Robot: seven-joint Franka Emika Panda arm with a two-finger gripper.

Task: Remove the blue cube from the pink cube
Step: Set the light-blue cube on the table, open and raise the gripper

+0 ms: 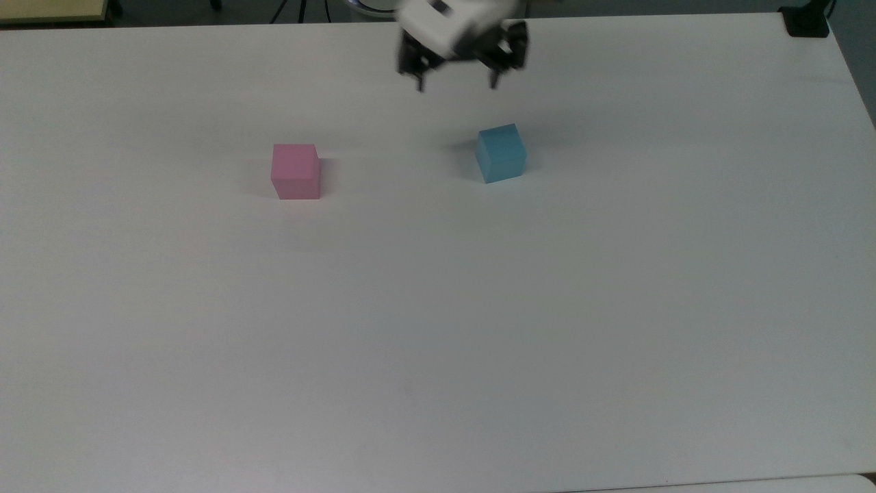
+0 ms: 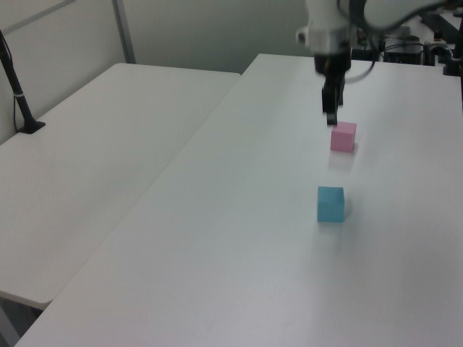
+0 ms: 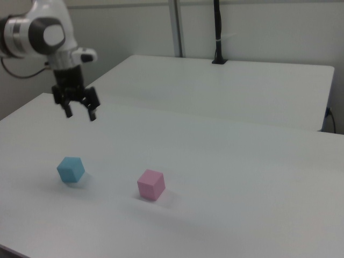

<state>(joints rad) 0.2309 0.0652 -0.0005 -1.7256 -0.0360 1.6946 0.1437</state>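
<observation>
table (image 1: 438, 329): broad white top, bare stretches on every side of both cubes, edges far off, plenty of room to move. gripper (image 1: 457, 74): up in air beyond blue cube in top view, fingers spread wide, holding nothing; judged clear of work. blue cube (image 1: 501, 153): flat on table, slightly turned, well apart from pink cube (image 1: 295, 171), to the top view's right of it. no stack left; task looks done.

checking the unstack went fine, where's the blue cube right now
The blue cube sits alone on the white table, to the top view's right of the pink cube and apart from it, with the open claw raised above.
</observation>
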